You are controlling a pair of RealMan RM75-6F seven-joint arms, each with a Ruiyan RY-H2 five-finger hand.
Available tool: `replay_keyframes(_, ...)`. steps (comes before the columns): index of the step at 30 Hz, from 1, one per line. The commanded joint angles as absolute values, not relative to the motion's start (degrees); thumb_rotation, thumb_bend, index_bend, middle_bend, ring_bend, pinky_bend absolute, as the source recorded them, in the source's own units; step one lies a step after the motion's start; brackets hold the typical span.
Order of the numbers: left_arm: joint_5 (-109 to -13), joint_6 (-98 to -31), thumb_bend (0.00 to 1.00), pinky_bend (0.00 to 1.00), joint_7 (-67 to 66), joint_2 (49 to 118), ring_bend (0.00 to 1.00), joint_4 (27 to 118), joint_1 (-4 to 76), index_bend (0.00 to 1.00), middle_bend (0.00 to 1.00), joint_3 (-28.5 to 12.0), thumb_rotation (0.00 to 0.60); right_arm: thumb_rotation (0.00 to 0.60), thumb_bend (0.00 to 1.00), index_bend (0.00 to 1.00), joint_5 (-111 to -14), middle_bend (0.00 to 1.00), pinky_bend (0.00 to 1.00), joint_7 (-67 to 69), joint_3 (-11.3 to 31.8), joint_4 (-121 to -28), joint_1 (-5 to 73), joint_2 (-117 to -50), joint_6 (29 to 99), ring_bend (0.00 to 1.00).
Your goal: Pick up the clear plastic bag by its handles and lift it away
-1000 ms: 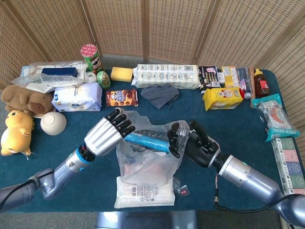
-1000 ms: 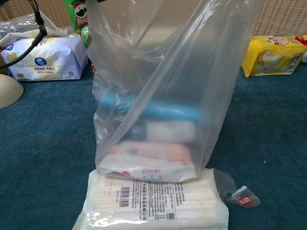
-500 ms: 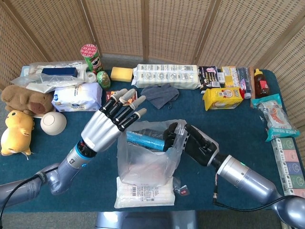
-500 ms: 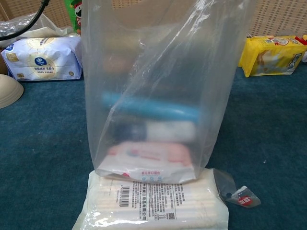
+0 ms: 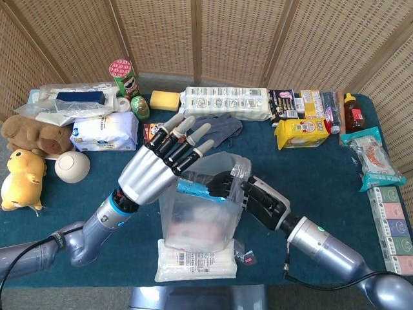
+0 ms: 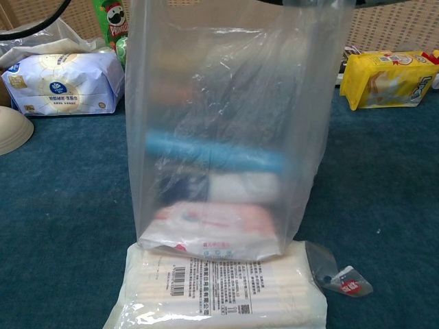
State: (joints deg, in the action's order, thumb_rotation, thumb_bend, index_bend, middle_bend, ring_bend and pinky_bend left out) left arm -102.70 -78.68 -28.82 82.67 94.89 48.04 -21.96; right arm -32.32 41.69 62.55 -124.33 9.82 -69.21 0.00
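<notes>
The clear plastic bag [image 5: 199, 213] stands upright at the table's front middle, on a flat white pack [image 5: 197, 261]. Through it show a blue tube [image 5: 192, 188] and a pink and white packet [image 6: 212, 229]. My right hand [image 5: 240, 190] grips the bag's upper right edge, its dark fingers curled into the plastic. My left hand [image 5: 161, 165] hovers over the bag's upper left side with its fingers stretched out and apart; whether plastic hangs from its thumb is hidden. In the chest view the bag [image 6: 226, 123] fills the middle, its mouth and both hands out of frame.
A small sachet [image 5: 247, 258] lies by the bag's right foot. Behind are a grey cloth [image 5: 222, 126], a tissue pack [image 5: 103, 132], a green can [image 5: 122, 77], a bowl [image 5: 71, 166] and a yellow packet [image 5: 300, 132]. Plush toys [image 5: 22, 181] sit far left.
My left hand's fingers uncurled, spread and rose above the bag's left side. My right hand moved down a little with the bag's edge. The bag now stands wider and straighter.
</notes>
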Motion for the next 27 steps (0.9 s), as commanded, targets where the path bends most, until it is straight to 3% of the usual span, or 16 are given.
replay_keyframes(1,-102.4,-78.4,0.08,0.17,-29.4,82.8,0.03,95.1,48.5,0.17,0.16,-22.0,0.6,0.315,0.13,0.29,-33.2,0.29,0.11,41.1,61.9,-124.1,10.0,-69.9,0.4,0.21)
replay_keyframes(9,-102.0,-77.9,0.08,0.17,-30.2,82.9,0.03,95.7,49.6,0.17,0.16,-21.9,0.6,0.297,0.12,0.23,-35.5,0.23,0.06,39.9,60.2,-123.5,11.0,-71.1,1.1,0.15)
replay_keyframes(12,-101.6,-77.7,0.08,0.16,-30.9,82.8,0.02,96.0,49.9,0.16,0.15,-21.9,0.6,0.235,0.12,0.2,-36.5,0.21,0.03,39.5,59.8,-123.4,11.3,-71.9,1.4,0.13)
replay_keyframes(17,-100.6,-77.2,0.08,0.16,-31.6,83.0,0.02,96.5,50.4,0.16,0.15,-22.0,0.6,0.194,0.12,0.2,-38.1,0.2,0.01,38.6,59.3,-123.3,11.8,-73.9,2.8,0.12)
replay_keyframes(27,-98.9,-76.0,0.08,0.16,-33.5,83.0,0.02,97.0,51.7,0.15,0.15,-22.7,0.6,0.174,0.12,0.2,-41.5,0.2,0.0,38.0,56.9,-123.3,13.8,-78.1,6.9,0.12)
